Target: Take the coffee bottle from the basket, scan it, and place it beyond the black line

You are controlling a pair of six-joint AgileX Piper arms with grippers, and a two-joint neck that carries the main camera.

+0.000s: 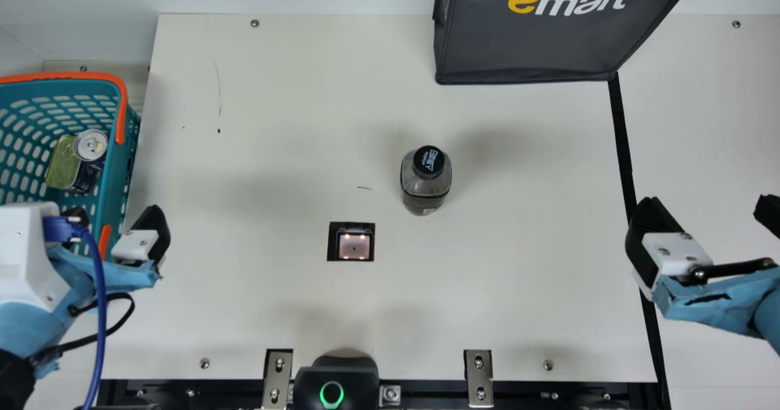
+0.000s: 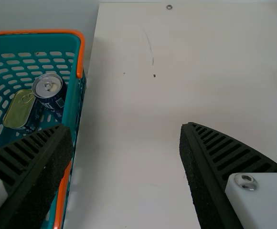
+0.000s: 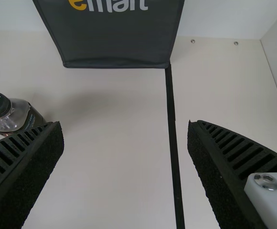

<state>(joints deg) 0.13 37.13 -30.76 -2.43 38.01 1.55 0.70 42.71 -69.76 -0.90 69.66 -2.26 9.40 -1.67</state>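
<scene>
At the far left sits the teal basket [image 1: 126,148], its orange handle folded down on the rim. In it a drink can [image 1: 91,145] stands upright right beside a flat tin [image 1: 53,169]; neither is asked for, so both can probably stay there.

The left claw [image 2: 123,128] is spread open with nothing in it, one finger over the basket's edge and the other over the surface [image 1: 274,312]. It seems parked by the side it serves.

Next comes the square scanner window [image 1: 354,247], set in the surface. Just beyond it and to its right, the coffee bottle [image 1: 425,184] stands upright, out of the basket and short of the black line [image 1: 623,142]. That middle spot would suit a handover between the arms; whether it is scanned, I can't tell.

Farther back is the dark bag [image 1: 530,44], whose contents I can't make out. The right claw [image 3: 125,125], also wide open and empty, hangs above the line, apparently ready to fetch the bottle and carry it across.
</scene>
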